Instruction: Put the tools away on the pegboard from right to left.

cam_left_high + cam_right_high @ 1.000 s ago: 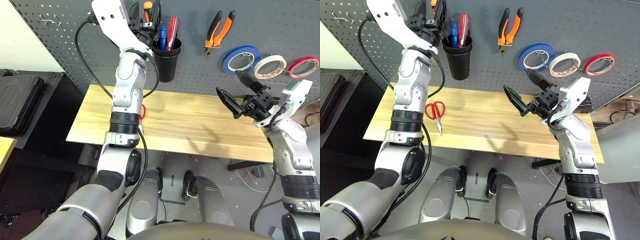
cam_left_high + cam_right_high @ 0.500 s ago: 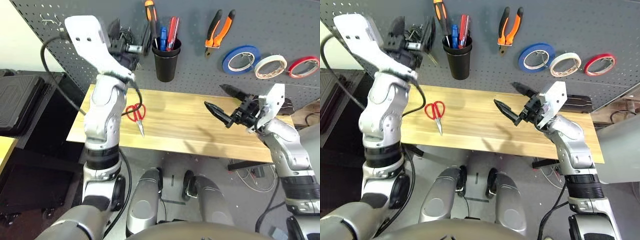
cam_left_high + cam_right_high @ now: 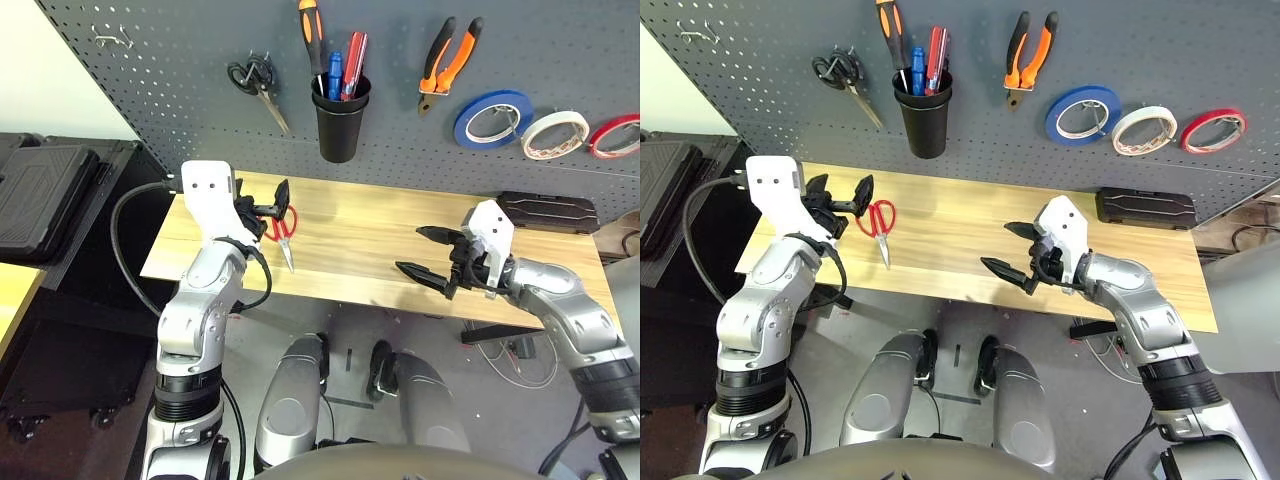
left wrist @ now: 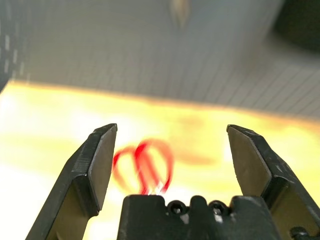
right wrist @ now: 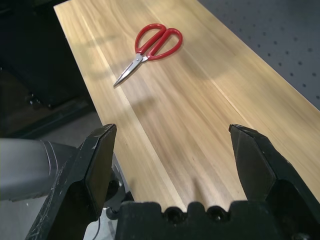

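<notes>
Both jaws spread and empty; red scissors (image 3: 880,222) flat on tabletop (image 3: 970,240), light, stiff, slippery, so I'd pinch the handle loops.

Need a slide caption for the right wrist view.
Open right gripper hovers over the light wooden tabletop, with the red-handled scissors lying closed farther along it.

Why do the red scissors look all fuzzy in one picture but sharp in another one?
In the left wrist view the red scissors are smeared and the table glows washed-out yellow; in the right wrist view they look crisp, with soft shadows on the wood; the left eye view is evenly lit.
</notes>
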Controlling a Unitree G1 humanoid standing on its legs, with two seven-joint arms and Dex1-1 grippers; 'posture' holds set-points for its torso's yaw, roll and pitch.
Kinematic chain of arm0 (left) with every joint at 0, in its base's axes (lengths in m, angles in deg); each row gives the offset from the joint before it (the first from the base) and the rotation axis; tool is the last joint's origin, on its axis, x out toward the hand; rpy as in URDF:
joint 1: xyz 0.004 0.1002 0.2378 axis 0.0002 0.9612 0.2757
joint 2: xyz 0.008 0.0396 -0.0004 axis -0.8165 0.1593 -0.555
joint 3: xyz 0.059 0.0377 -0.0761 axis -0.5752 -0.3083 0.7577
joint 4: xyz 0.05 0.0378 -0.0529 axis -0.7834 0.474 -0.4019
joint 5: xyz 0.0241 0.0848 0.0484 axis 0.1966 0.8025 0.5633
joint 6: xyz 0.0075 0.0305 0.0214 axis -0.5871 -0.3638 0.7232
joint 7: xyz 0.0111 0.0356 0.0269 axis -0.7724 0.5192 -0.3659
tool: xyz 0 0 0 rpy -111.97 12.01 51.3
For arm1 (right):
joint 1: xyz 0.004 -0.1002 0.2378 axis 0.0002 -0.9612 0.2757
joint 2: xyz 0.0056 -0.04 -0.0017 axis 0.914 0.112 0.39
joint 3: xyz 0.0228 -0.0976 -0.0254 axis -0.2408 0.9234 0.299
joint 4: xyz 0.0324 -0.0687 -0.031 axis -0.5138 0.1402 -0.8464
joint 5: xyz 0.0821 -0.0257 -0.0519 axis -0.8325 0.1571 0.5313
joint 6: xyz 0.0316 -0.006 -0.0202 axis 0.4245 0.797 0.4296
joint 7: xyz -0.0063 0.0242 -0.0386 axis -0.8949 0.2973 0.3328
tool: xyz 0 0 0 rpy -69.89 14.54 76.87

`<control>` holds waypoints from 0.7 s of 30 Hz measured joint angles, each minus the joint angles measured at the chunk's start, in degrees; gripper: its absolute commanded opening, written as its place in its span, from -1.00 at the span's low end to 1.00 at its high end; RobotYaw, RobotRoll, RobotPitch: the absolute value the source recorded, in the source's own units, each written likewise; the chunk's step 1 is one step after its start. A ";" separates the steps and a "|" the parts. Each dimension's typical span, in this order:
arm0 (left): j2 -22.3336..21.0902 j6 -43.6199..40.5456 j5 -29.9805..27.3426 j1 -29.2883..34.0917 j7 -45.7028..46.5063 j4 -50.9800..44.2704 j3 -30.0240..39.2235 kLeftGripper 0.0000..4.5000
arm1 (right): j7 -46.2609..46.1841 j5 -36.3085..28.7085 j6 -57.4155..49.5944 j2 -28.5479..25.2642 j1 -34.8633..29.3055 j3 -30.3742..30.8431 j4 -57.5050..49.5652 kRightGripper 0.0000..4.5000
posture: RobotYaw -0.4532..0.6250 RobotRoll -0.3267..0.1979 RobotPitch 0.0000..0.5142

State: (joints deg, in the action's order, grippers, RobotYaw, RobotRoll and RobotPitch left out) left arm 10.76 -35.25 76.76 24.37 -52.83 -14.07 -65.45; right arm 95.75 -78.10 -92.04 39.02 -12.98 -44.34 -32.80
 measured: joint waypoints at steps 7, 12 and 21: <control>1.30 -0.37 2.09 0.03 3.48 5.92 2.40 0.99 | -2.21 3.28 -3.21 3.28 1.22 3.73 0.29 1.00 | 0.23 0.25 0.10; 1.42 0.91 4.74 -2.01 5.42 13.72 3.03 0.99 | -3.31 4.73 -3.97 4.68 1.17 5.18 0.21 1.00 | 0.20 0.25 0.18; 1.22 8.81 7.50 -9.93 6.17 31.52 3.60 0.99 | -3.74 5.40 -5.61 4.47 -0.13 5.57 -2.17 1.00 | 0.12 0.25 0.29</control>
State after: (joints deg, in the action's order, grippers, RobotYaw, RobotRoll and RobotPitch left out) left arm 11.98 -26.44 84.27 14.44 -46.66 17.45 -61.85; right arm 92.01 -72.70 -97.65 43.50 -13.11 -38.77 -34.97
